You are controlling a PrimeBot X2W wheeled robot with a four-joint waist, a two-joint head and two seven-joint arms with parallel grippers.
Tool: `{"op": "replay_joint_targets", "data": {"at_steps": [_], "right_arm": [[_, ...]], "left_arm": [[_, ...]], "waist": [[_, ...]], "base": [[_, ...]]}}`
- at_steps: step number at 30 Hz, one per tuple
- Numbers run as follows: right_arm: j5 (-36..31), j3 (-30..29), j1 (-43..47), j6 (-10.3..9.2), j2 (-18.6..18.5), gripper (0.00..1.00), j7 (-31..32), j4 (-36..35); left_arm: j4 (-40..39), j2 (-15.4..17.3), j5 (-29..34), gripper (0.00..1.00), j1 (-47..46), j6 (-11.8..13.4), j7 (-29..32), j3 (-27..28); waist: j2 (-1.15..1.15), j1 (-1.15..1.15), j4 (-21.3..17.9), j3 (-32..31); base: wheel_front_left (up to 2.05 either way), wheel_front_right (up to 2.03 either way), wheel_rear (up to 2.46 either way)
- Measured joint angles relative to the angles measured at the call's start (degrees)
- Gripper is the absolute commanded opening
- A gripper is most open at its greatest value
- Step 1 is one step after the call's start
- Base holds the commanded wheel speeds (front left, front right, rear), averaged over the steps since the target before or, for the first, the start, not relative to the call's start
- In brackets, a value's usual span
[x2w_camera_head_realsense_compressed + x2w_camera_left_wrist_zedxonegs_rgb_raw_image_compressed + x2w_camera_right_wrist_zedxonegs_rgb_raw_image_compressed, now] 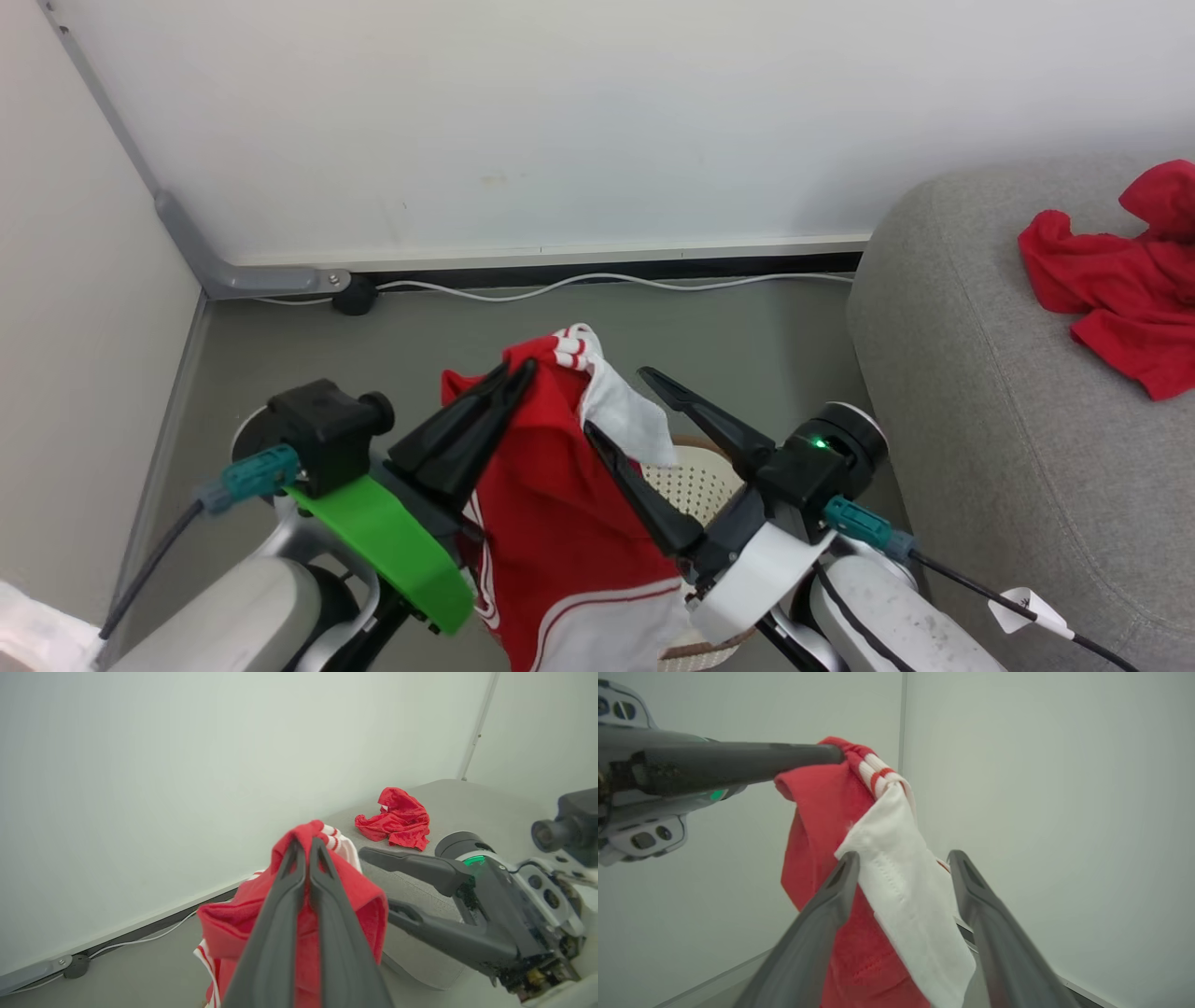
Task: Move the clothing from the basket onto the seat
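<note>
— Left gripper point(513, 373) clamped on striped garment point(551, 485), raised above basket point(695, 485); right gripper point(616, 401) spread wide, holding nothing.
— Progress?
— Half: plain red garment point(1120, 289) lies on seat point(980, 420); striped one not yet.

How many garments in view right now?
2. The red-and-white garment hangs from the shut left tool above the basket; the plain red garment lies on the sofa. Others may be hidden in the basket.

The basket point(702, 487) is mostly hidden behind the striped garment point(551, 532), whose hem leaves the bottom edge; the right edge cuts the plain red garment point(1120, 280).
</note>
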Motion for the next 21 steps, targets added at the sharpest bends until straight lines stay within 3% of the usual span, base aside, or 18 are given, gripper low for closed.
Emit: {"op": "replay_joint_targets", "data": {"at_steps": [7,13,14,15,20,21], "right_arm": [[2.9,3.3,-1.3,0.01,0.0,1.0,0.8,1.7],[5.3,6.0,-1.4,0.01,0.0,1.0,2.1,3.1],[5.7,6.2,-1.4,0.01,0.0,0.44,2.3,3.4],[6.1,6.2,-1.4,0.01,0.0,0.0,2.5,3.6],[7.7,6.8,-2.0,0.01,-0.1,0.0,3.2,4.1],[7.9,6.8,-2.3,0.01,-0.1,0.0,3.2,4.1]], "left_arm": [[-2.3,-2.7,2.3,0.0,-1.9,-2.0,3.0,-5.1],[-3.1,-3.2,3.0,0.0,-3.0,-3.7,4.8,-7.7],[-3.1,-3.3,3.0,0.0,-3.1,-3.7,4.9,-7.7],[-3.1,-3.4,3.0,0.0,-3.2,-3.7,5.1,-7.7],[-3.1,-4.0,3.0,0.0,-3.2,-3.4,5.3,-7.3],[-3.1,-4.0,3.0,0.16,-3.2,-3.0,5.3,-6.9]], "waist": [[0.0,0.0,-0.2,0.0],[0.0,0.0,-0.4,0.2],[0.0,0.0,-0.4,0.2],[0.0,0.0,-0.5,0.2],[0.0,0.0,-0.7,0.4],[0.0,0.0,-0.8,0.5]], "base": [[0.0,0.0,0.0],[0.0,0.0,0.0],[0.0,0.0,0.0],[0.0,0.0,0.0],[0.0,0.0,0.0],[0.0,0.0,0.0]]}}
